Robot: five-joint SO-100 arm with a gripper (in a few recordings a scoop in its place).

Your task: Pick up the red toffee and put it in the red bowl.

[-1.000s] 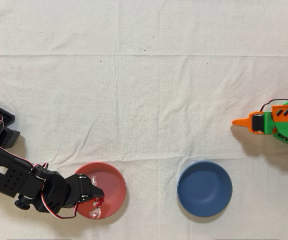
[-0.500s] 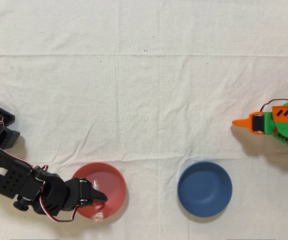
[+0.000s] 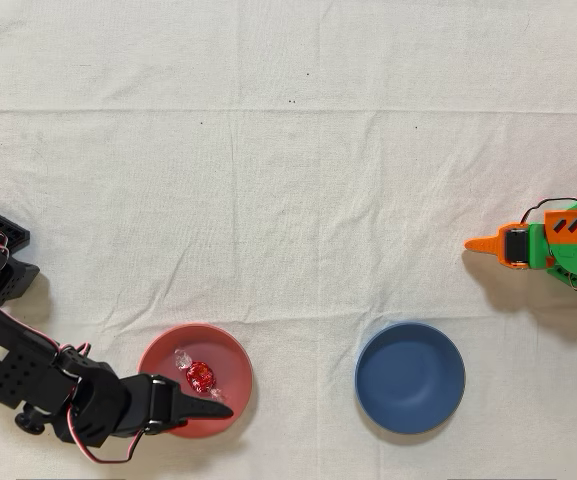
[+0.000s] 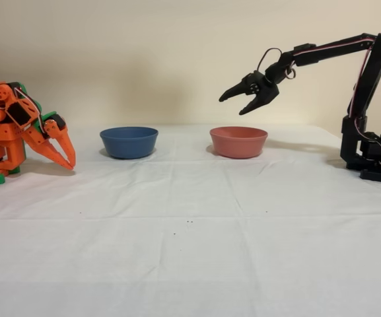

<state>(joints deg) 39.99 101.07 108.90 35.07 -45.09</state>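
The red toffee [image 3: 200, 376] lies inside the red bowl [image 3: 236, 372], about at its middle in the overhead view, with its clear wrapper ends spread out. The black arm's gripper [image 3: 206, 407] hangs over the bowl's lower edge in that view, beside the toffee and apart from it. In the fixed view the gripper [image 4: 232, 105] is open, well above the red bowl [image 4: 238, 142], with nothing between its fingers. The bowl's wall hides the toffee in the fixed view.
A dark blue bowl [image 3: 410, 377] stands to the right of the red one in the overhead view, and to its left [image 4: 129, 141] in the fixed view. The idle orange arm [image 3: 543, 245] rests at the table's far side. White cloth covers the table.
The gripper has opened and the red toffee now lies loose in the red bowl. The gripper has shifted slightly toward the picture's lower edge.
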